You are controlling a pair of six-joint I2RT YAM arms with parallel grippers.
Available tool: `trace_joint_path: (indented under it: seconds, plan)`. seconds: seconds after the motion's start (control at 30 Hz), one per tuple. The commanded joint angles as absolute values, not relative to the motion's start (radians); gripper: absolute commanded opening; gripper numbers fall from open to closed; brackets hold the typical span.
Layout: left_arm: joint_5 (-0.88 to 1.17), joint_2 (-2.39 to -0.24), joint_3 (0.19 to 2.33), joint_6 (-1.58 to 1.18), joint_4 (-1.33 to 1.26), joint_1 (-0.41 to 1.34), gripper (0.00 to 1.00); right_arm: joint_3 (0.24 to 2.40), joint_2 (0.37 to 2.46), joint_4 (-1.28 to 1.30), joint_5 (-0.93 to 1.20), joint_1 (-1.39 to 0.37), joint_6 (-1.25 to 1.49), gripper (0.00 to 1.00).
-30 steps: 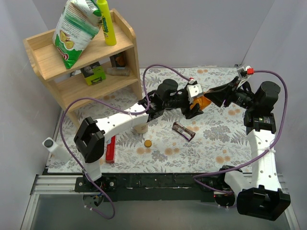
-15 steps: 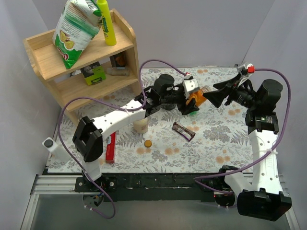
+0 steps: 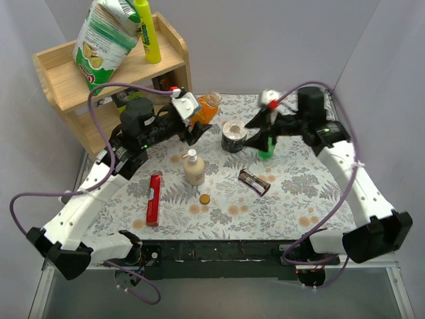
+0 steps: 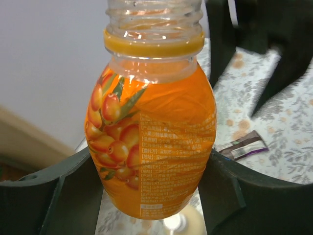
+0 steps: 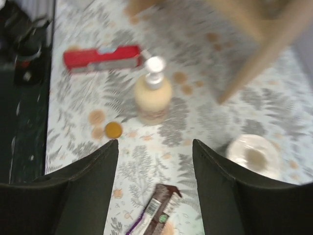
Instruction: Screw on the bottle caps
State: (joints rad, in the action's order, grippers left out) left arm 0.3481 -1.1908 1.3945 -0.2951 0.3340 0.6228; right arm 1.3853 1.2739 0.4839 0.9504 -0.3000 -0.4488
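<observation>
My left gripper (image 4: 151,196) is shut on the orange bottle (image 4: 151,127), held upright with its threaded neck bare. In the top view this gripper (image 3: 194,126) holds the orange bottle (image 3: 208,107) in the air beside the shelf. The green bottle (image 3: 265,149) stands on the mat at back right. My right gripper (image 3: 260,133) hovers just above and left of it. It is open and empty in the right wrist view (image 5: 155,196). The orange-brown cap (image 3: 205,199) lies on the mat, also seen in the right wrist view (image 5: 113,129). The dark green cap is not visible.
A cream pump bottle (image 3: 194,167) stands mid-table. A roll of tape (image 3: 234,136) sits behind it. A brown snack wrapper (image 3: 254,181) lies right of centre and a red box (image 3: 153,199) at the left. A wooden shelf (image 3: 113,86) fills the back left corner.
My left arm has swung left and back with the orange bottle, away from the right gripper. My right arm has moved left above the green bottle, which now stands alone on the mat.
</observation>
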Motion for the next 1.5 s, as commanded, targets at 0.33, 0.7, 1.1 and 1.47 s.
trace_joint_path:
  seconds: [0.33, 0.7, 1.1, 1.47]
  plan:
    - [0.324, -0.999, 1.237, -0.382, 0.411, 0.353, 0.0, 1.043, 1.523, 0.307, 0.62, -0.847, -0.962, 0.6]
    - [0.46, -0.928, 1.161, -0.474, 0.41, 0.222, 0.0, 1.135, 1.793, 0.222, 0.56, -0.925, -0.93, 0.64]
    - [0.492, -0.936, 1.138, -0.482, 0.382, 0.21, 0.0, 1.146, 1.855, 0.239, 0.549, -0.925, -0.937, 0.63]
    - [0.494, -0.93, 1.123, -0.482, 0.379, 0.207, 0.0, 1.108, 1.847, 0.259, 0.563, -0.931, -0.954, 0.61]
